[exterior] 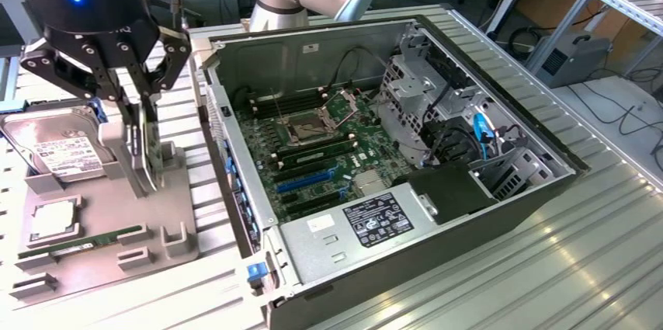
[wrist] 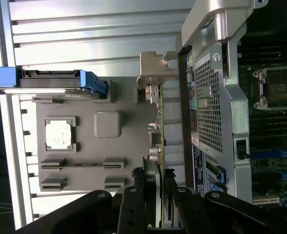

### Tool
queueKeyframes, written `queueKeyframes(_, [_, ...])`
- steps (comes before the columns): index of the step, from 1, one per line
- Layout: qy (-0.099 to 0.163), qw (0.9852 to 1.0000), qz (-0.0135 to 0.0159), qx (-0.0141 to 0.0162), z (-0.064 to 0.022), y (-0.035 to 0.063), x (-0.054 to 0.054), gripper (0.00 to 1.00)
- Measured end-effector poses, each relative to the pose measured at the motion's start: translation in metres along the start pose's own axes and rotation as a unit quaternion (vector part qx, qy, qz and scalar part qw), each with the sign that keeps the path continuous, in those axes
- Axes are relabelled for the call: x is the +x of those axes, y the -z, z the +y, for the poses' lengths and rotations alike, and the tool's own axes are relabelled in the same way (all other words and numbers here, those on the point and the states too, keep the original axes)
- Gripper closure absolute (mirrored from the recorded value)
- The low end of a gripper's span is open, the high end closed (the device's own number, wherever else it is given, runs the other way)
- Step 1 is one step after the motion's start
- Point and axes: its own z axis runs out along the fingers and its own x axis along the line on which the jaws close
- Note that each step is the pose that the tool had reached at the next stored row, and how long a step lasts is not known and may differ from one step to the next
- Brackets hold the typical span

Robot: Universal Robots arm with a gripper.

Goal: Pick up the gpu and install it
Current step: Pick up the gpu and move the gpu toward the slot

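Gripper (wrist: 159,184) pinched the gpu (wrist: 160,127) across its faces, at the end away from the bracket. Card held on edge in the air above the gray tray (exterior: 155,231), left of frame in the exterior view, beside the computer case (exterior: 468,190).

You are seeing the black gripper (wrist: 160,170) pressing its fingers (wrist: 171,184) against both faces of the thin dark expansion card with a silver bracket (wrist: 161,122). The card is hanging from the gripper above the edge of the grey plastic tray (wrist: 128,146), beside the open metal computer case (wrist: 209,107). A silver square processor chip (wrist: 60,134) is lying in the tray.
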Motion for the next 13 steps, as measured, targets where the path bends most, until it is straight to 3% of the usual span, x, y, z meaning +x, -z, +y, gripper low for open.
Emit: queueKeyframes(13, [0.0, 1.0, 0.0, 0.0, 0.0002, 0.0104, -0.0004, 0.73])
